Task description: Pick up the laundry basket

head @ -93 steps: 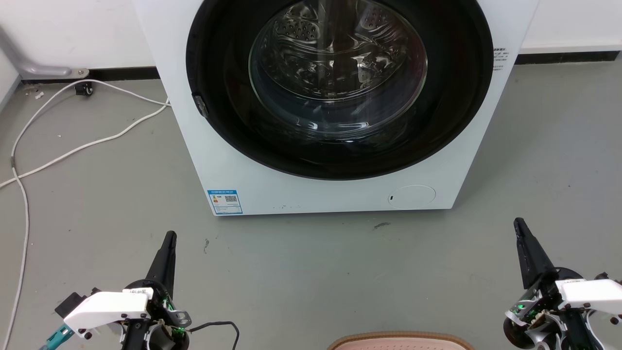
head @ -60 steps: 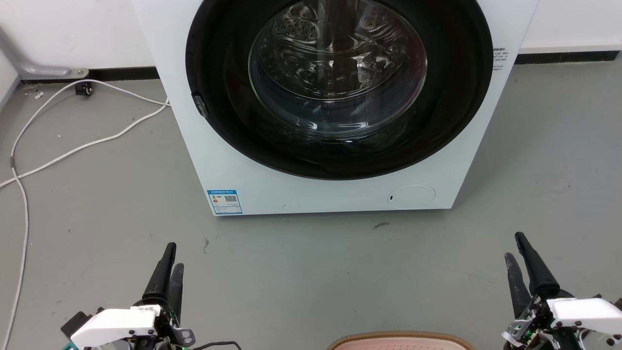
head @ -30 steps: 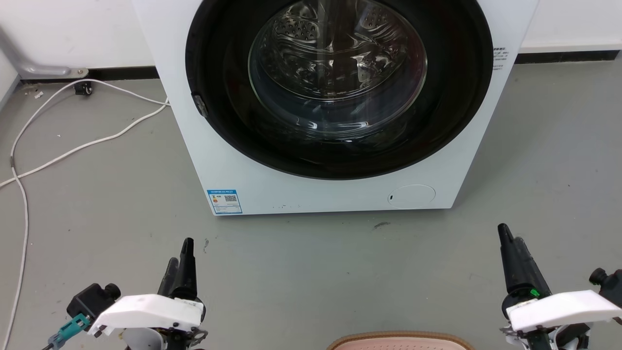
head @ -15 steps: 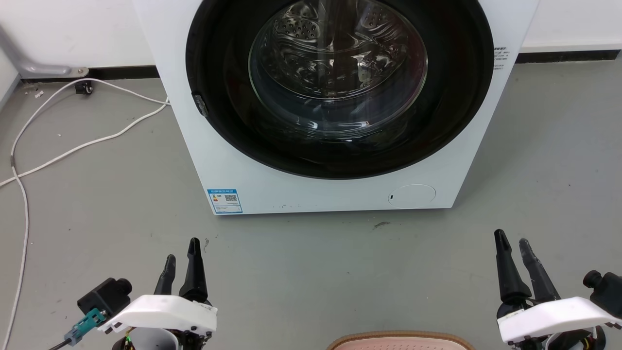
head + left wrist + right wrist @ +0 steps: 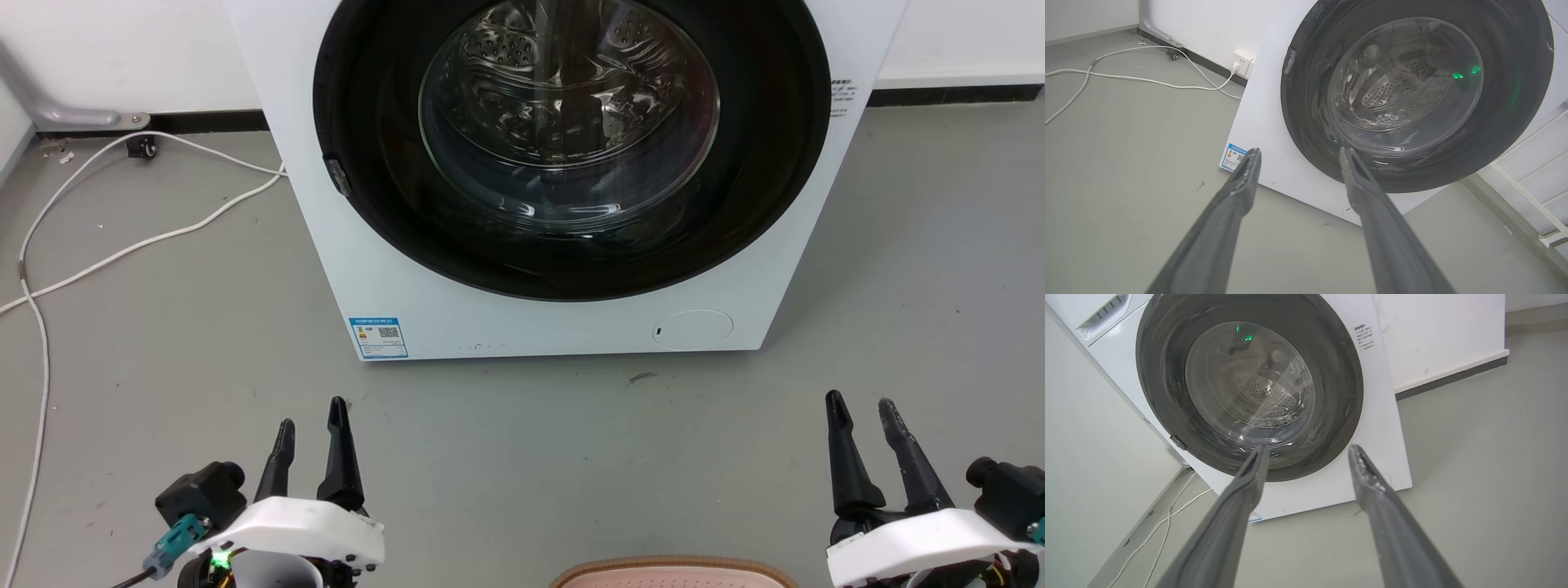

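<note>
Floor: grey floor (image 5: 522, 457); the white washing machine (image 5: 392, 278) stands ahead of both sets of fingertips.
Left gripper (image 5: 310, 413): fingers parted, holding nothing, over bare floor.
Right gripper (image 5: 859, 400): fingers parted, holding nothing.
Laundry basket (image 5: 673, 574): tan rim at the lower edge of the head view, between the two grippers and behind their fingertips, touched by neither.
Progress: nothing grasped; approach, grip and lift all remain.
Change: three seconds earlier each finger pair was closed together; both have since opened. The basket has not moved.
</note>
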{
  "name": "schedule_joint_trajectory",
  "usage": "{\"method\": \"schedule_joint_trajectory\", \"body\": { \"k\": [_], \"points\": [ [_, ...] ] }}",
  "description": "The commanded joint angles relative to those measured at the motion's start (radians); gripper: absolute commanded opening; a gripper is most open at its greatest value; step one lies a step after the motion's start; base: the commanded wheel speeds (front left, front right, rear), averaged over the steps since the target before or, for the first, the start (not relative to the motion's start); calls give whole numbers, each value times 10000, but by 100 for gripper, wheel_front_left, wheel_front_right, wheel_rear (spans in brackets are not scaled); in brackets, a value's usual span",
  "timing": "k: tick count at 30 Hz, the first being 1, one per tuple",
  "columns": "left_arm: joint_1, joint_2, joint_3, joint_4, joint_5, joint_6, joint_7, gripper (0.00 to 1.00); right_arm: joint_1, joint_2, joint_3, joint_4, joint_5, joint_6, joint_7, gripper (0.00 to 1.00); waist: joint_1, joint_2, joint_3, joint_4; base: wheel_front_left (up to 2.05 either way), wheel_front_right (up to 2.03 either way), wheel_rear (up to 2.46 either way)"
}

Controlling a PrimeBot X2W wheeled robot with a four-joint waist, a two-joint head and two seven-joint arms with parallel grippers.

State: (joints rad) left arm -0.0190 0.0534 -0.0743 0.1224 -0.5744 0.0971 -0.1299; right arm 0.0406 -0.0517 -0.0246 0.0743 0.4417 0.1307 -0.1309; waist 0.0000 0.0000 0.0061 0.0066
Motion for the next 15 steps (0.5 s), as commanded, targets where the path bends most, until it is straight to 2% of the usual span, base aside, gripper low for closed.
{"method": "schedule_joint_trajectory", "body": {
  "k": [1, 15],
  "points": [
    [22, 75, -48, -151, 263, 50, -97, 100, -15, -4, 17, -167, -283, 0, -81, 100, 0, 0, -1, 2, 0, 0, 0],
    [127, 103, -346, -279, 1752, 359, -455, 100, 218, 3, 15, -469, -1642, 0, -439, 100, 0, 0, -40, 30, 0, 0, 0]
  ]
}}
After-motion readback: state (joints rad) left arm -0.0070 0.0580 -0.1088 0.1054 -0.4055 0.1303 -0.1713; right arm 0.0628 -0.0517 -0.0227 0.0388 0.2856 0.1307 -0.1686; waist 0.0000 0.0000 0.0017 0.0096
